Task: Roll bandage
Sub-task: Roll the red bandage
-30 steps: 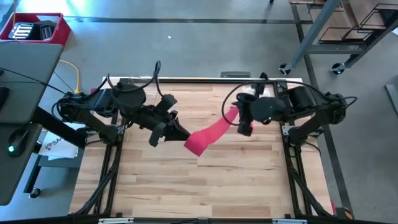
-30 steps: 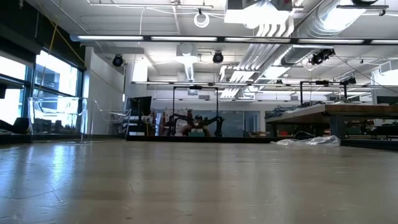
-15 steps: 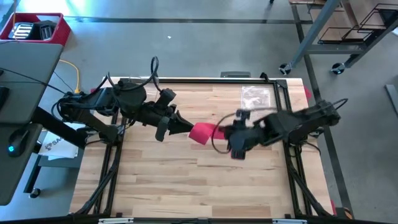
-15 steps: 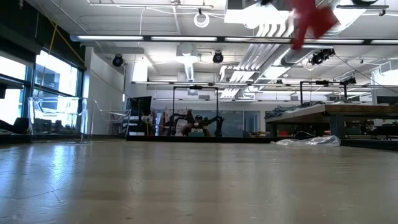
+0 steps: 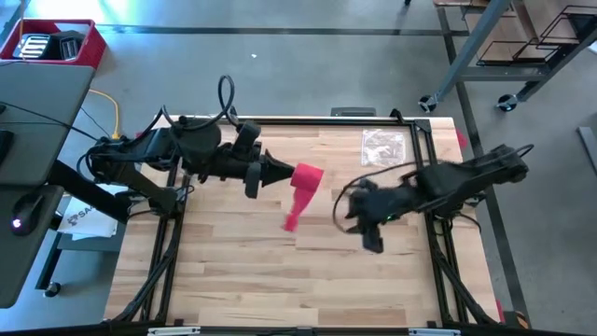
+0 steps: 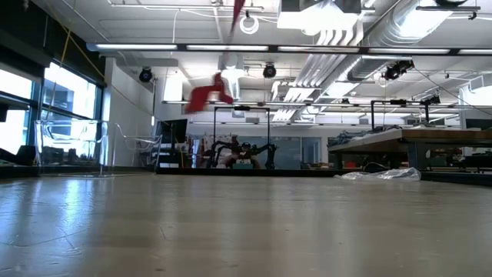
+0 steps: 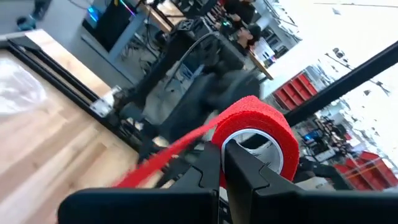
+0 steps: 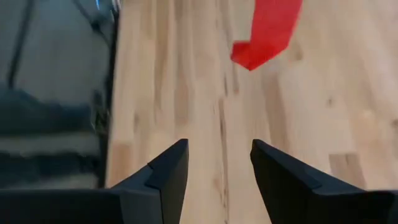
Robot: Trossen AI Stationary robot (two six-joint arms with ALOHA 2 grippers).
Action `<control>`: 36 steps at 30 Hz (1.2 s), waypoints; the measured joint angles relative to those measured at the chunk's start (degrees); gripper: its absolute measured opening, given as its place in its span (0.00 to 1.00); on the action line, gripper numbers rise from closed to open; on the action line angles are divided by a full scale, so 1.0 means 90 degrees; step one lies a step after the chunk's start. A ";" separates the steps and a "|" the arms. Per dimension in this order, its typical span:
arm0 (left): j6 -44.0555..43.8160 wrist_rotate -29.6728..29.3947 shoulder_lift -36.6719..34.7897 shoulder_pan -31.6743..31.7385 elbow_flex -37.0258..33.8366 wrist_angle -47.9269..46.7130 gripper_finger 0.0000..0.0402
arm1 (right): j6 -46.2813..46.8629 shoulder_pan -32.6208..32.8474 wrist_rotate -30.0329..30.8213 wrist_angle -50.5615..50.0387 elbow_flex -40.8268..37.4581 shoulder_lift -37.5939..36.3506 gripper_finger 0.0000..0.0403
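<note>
While the left gripper [image 5: 280, 172] is clamped on the rolled end of the bandage [image 5: 302, 188] above the table [image 5: 233, 271], its loose tail is left dangling ahead of the parted, empty fingers of the right gripper [image 5: 359, 222].

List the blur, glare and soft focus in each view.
High view: sharp overall, the right pincer slightly smeared. Low view: bright ceiling lights glare, the bandage is a blurred red streak up high. Left wrist view: background soft and washed out, the bandage roll at the left pincer fairly crisp. Right wrist view: the table and the bandage tail are soft, the open dark fingers clearer.
</note>
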 joint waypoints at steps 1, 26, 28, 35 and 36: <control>0.0089 -0.0024 0.0000 0.0020 0.0000 0.0035 0.00 | 0.0067 0.0000 0.0168 0.0031 0.0113 -0.0161 0.42; 0.1752 0.0018 0.0002 0.0101 0.0002 0.0704 0.00 | -0.2050 -0.0387 0.1833 0.3913 0.0870 -0.0847 0.42; 0.1744 0.0035 0.0002 0.0103 0.0002 0.0704 0.00 | -0.2273 -0.0396 0.1940 0.3971 0.0865 -0.0622 0.42; 0.1742 0.0057 0.0002 0.0126 0.0002 0.0699 0.00 | -0.3122 -0.0387 0.1853 0.4090 0.1395 -0.0117 0.42; 0.1737 0.0054 0.0002 0.0137 0.0002 0.0687 0.00 | -0.3270 -0.0389 0.1844 0.4030 0.1484 -0.0028 0.42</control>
